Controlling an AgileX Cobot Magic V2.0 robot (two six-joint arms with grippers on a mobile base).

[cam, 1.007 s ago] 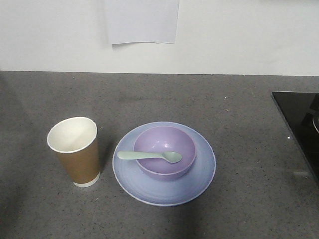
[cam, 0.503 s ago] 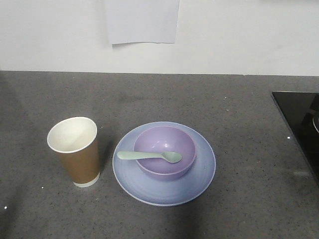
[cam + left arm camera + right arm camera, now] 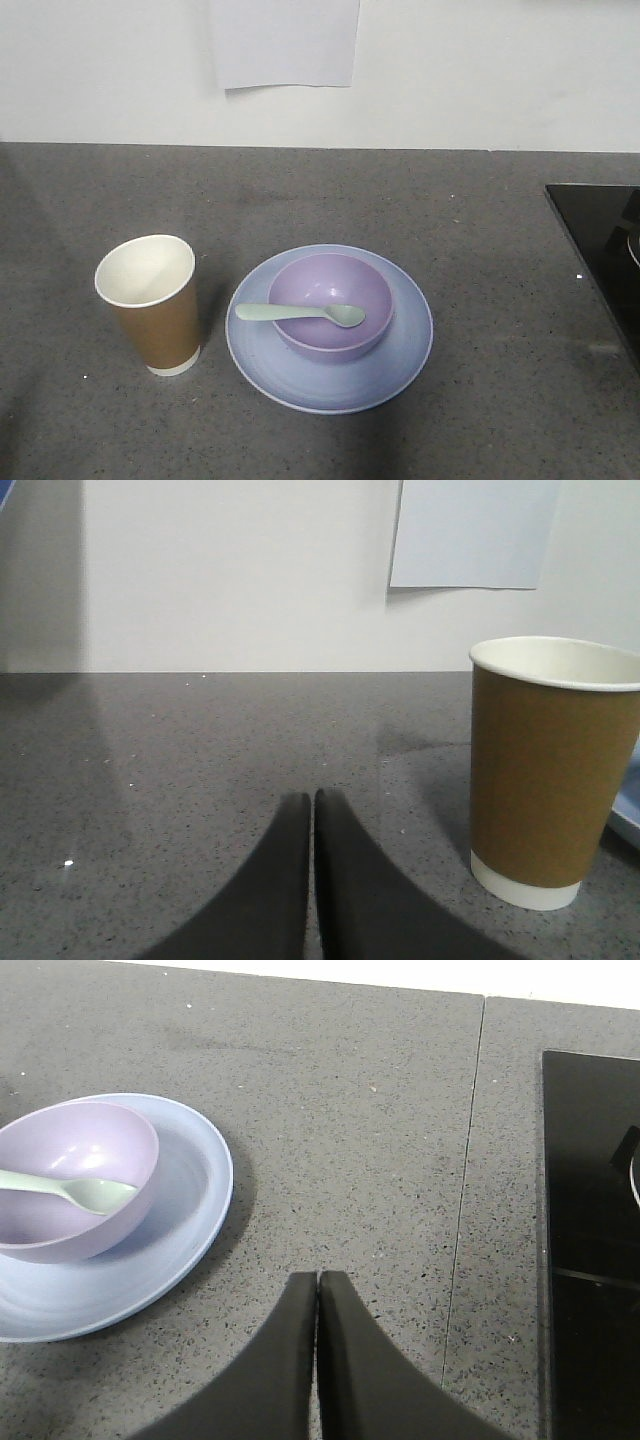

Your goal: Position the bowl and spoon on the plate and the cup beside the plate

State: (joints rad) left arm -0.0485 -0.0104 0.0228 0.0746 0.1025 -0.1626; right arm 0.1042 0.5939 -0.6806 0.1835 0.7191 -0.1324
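A lavender bowl (image 3: pixel 330 305) sits on the pale blue plate (image 3: pixel 400 350), and a mint-green spoon (image 3: pixel 300 313) lies across the bowl with its head inside. The brown paper cup (image 3: pixel 152 305) stands upright on the counter just left of the plate. In the left wrist view the cup (image 3: pixel 548 770) is to the right of my left gripper (image 3: pixel 312 798), which is shut on nothing. My right gripper (image 3: pixel 318 1278) is shut and empty too, right of the plate (image 3: pixel 195 1210), bowl (image 3: pixel 70 1175) and spoon (image 3: pixel 95 1192). Neither gripper shows in the front view.
All of it rests on a dark grey speckled counter (image 3: pixel 480 220) against a white wall with a sheet of paper (image 3: pixel 285 42) taped on it. A black glass cooktop (image 3: pixel 605 250) lies at the right edge, seen in the right wrist view as the cooktop (image 3: pixel 590 1240).
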